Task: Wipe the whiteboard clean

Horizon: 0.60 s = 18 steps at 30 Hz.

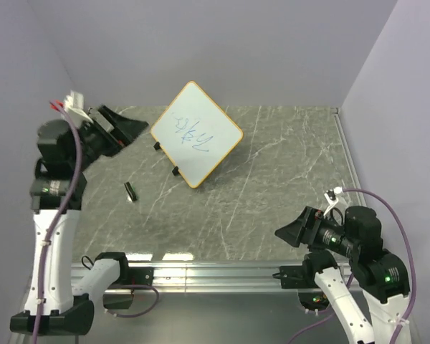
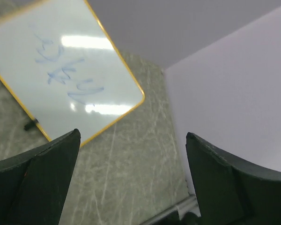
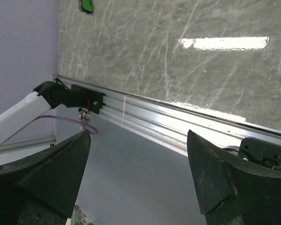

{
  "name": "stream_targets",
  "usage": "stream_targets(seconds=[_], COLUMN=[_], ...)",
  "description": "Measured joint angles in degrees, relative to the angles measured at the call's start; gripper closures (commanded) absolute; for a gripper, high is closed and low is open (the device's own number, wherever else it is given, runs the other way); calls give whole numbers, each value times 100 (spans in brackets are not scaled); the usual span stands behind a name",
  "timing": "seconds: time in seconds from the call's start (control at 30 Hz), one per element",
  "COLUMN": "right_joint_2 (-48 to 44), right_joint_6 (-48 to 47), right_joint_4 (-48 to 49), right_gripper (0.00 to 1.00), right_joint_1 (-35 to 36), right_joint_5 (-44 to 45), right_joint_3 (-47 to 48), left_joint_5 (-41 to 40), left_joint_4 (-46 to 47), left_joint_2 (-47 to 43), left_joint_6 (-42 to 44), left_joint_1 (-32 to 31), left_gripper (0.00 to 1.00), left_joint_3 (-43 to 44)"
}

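Observation:
The whiteboard (image 1: pixel 196 134) stands tilted like a diamond at the back of the marble table, propped on small black feet, with blue scribbles (image 1: pixel 193 132) on its face. The left wrist view shows the whiteboard (image 2: pixel 61 70) upper left. My left gripper (image 1: pixel 140 127) hovers just left of the board, open and empty; in its own view the left gripper (image 2: pixel 132 140) frames bare table. My right gripper (image 1: pixel 281 234) is low at the near right, open and empty. A small green-and-black eraser (image 1: pixel 130 191) lies on the table in front of the board; the eraser (image 3: pixel 87 5) peeks in at the right wrist view's top.
A metal rail (image 1: pixel 215 274) runs along the table's near edge, also seen as the rail (image 3: pixel 178 123). Grey walls close in on the left, back and right; the right wall (image 2: pixel 234 93) fills much of the left wrist view. The left arm's base (image 3: pixel 61 96) and cable show at left.

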Motion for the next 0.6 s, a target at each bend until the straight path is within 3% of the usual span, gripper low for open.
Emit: stream_targets(seconds=[0.07,0.17,0.2,0.23,0.27,0.33,0.4,0.5,0.6], right_joint_2=[142,444,570,693,861,1172,1440,1655,1692], right_joint_6=[0,13,31,59,79,118,142,195,280], right_joint_4=[22,155,238,328,437,597,750,994,1178], right_gripper=[11,12,12,13,13,13,13,13,14], right_joint_1=[2,4,4,7,9,13,13,13,13], right_joint_5=[66,201,247,282,332,444,570,732,826], right_joint_3=[9,0,0,0,2,26,81,109,79], left_joint_5=[-463,-1224,-1515,-1687,-1690,-1353,-1394,-2306,-3003], left_joint_4=[-835,-822,-748,-621,-337,-68,-227,-544,-1185], left_joint_2=[323,446,310,81,-186,-269,514,1646,1856], left_joint_6=[330,678,621,514,404,240,63,44,208], left_joint_1=[-7,-4,-2,24,103,286,210,-282,-529], left_gripper=[1,1,6,17,1,7,5,4,6], left_joint_3=[1014,1873,1698,1270,625,-350,-837,-1156,-1241])
